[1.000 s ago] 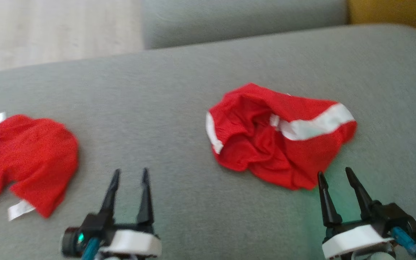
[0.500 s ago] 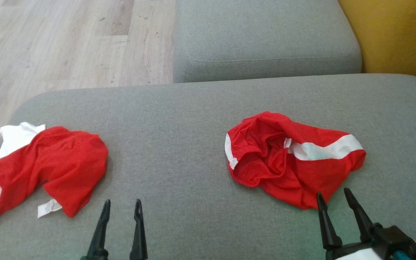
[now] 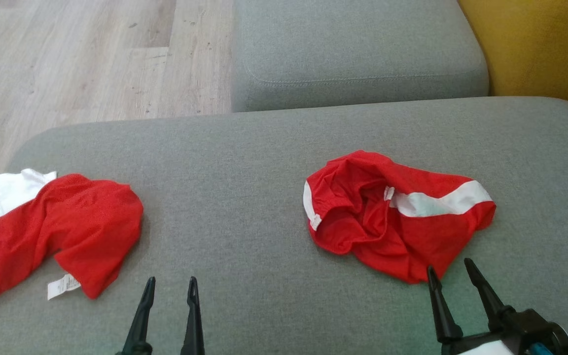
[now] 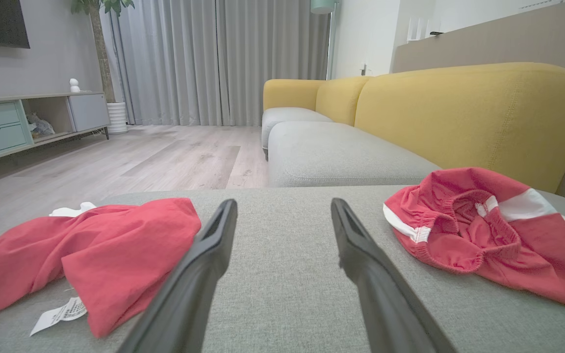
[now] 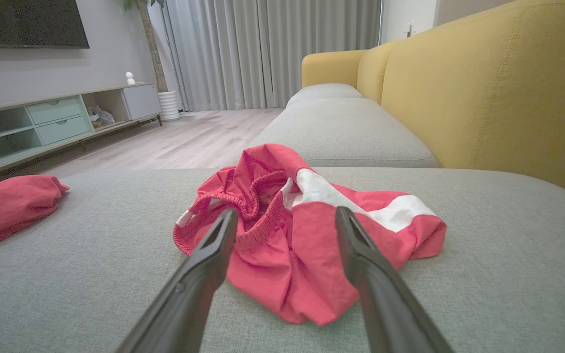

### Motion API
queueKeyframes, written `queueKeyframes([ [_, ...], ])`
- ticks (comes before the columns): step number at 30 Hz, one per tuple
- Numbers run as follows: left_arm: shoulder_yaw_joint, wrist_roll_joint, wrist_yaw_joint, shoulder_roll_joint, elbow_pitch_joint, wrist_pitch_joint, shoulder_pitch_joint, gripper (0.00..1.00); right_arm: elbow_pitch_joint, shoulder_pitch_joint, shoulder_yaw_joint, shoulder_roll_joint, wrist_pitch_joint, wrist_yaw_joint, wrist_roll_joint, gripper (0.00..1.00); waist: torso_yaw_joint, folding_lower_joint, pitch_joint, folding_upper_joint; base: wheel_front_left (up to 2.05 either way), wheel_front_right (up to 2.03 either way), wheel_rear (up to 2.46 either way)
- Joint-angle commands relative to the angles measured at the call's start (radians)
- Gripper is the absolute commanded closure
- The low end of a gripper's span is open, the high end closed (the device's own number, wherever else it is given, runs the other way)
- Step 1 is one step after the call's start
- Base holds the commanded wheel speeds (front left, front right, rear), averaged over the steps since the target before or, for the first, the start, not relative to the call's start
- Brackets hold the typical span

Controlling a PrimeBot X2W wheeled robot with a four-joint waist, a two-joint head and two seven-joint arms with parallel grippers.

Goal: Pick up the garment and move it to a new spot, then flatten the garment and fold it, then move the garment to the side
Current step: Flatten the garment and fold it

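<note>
A wide grey sofa seat (image 3: 244,162) fills most of the scene. A second grey cushion (image 3: 353,49) lies beyond it, with pale wooden floor (image 3: 67,59) to the far left and a yellow backrest (image 3: 535,44) at the far right.

Two red garments lie on the seat, well apart. On the right is a crumpled pair of red shorts (image 3: 397,217) with a white stripe, bunched in a heap with the elastic waistband turned up. At the left edge lies a second red garment (image 3: 67,222), loosely spread, with white fabric under its far end.

The right gripper (image 3: 448,265) sits low at the near edge, its two dark fingers spread apart and empty. Their tips are just beside the near hem of the shorts and point at them. The left gripper (image 3: 171,279) is also spread wide and empty, over bare cushion between the two garments.

A small white care label (image 3: 62,286) pokes out from the left garment.

The shorts look like the piece to be handled. Nothing is gripped or lifted, so the task appears to be at its very start: pickup, moving, flattening, folding and setting aside all remain.
</note>
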Motion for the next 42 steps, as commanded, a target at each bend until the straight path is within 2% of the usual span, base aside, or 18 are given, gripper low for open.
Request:
queueKeyframes([
  [1,0.024,-0.005,0.005,-0.009,-0.026,-0.009,-0.023,0.00,-0.026,-0.041,0.026,-0.006,-0.004,-0.001,-0.008,0.00,0.001,0.0000,0.001,0.0000,0.00,0.00,0.00],
  [12,0.009,-0.013,0.002,-0.009,-0.010,-0.009,-0.031,0.00,-0.014,-0.048,0.036,-0.006,-0.004,-0.001,-0.013,0.00,-0.002,0.0000,0.003,0.0000,0.00,0.00,0.00],
  [22,-0.039,-0.046,-0.028,-0.009,0.071,-0.009,-0.111,0.00,0.003,-0.057,0.043,-0.006,-0.004,-0.001,-0.034,0.00,-0.073,0.0000,0.020,0.0000,0.00,0.00,0.00],
  [27,-0.149,-0.054,-0.080,-0.009,0.181,-0.009,-0.221,0.00,0.007,-0.075,0.065,-0.006,-0.004,-0.001,-0.052,0.00,-0.145,0.0000,0.041,0.0000,0.00,0.00,0.00],
  [31,-0.244,-0.121,-0.100,-0.009,0.323,-0.009,-0.342,0.00,0.002,-0.099,0.084,-0.015,-0.004,-0.001,-0.055,0.00,-0.211,0.0000,0.069,0.0000,0.00,0.00,0.00],
  [36,-0.362,-0.222,-0.096,-0.009,0.436,0.032,-0.530,0.00,-0.005,-0.122,0.092,-0.021,-0.004,-0.001,-0.050,0.00,-0.275,0.0000,0.127,0.0000,0.00,0.00,0.00],
  [42,-0.465,-0.294,-0.059,-0.009,0.512,0.108,-0.738,0.00,-0.018,-0.161,0.080,-0.016,-0.004,-0.001,-0.045,0.00,-0.314,0.0000,0.225,0.0000,0.00,0.00,0.00],
])
